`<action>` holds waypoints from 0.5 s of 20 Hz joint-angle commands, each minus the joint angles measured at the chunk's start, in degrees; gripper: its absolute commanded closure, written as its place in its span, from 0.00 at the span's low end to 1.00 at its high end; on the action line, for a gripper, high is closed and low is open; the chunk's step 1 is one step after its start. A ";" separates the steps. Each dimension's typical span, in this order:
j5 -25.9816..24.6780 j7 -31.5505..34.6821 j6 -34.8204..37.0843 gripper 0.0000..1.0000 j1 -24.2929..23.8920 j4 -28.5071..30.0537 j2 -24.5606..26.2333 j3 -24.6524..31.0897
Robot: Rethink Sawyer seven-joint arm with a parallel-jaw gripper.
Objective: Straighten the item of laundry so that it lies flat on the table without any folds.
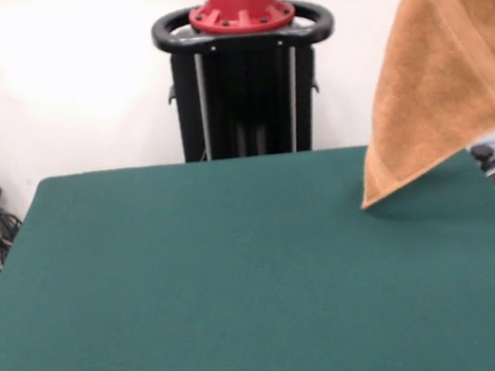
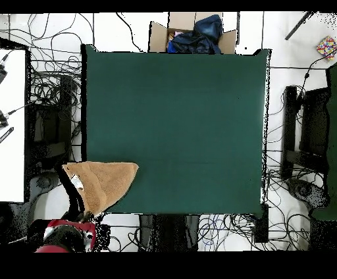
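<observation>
The item of laundry (image 1: 444,76), an orange-tan terry towel, hangs in the air over the table's far right corner in the front view. Its top runs out of the picture and its lowest corner just touches the green table (image 1: 240,284). In the overhead view the towel (image 2: 108,183) appears as a draped triangle at the table's (image 2: 178,118) lower left corner, with a small white label near its left edge. There the arm's dark end meets the towel, so my gripper (image 2: 69,173) is shut on it at the raised corner. The front view does not show the gripper.
A cardboard box (image 2: 158,36) with dark blue cloth stands beyond the table's top edge in the overhead view. Cables (image 2: 46,79) cover the floor around the table. A white surface (image 2: 12,125) lies at the left and black stands (image 2: 308,131) at the right.
</observation>
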 commanded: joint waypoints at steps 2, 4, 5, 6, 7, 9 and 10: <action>0.46 11.46 -1.67 1.00 -0.51 11.36 1.53 -6.89; 0.63 11.30 -1.43 1.00 -0.29 11.13 1.61 -7.07; 0.73 11.33 -1.15 1.00 -0.26 10.94 1.64 -7.13; 0.72 11.40 -0.84 1.00 -0.14 10.79 1.50 -7.15; 0.76 11.56 -0.02 1.00 -0.10 10.38 1.30 -7.14; 0.53 12.20 0.75 1.00 0.19 10.00 0.97 -7.12; 0.57 12.34 0.86 1.00 0.32 9.96 0.91 -7.13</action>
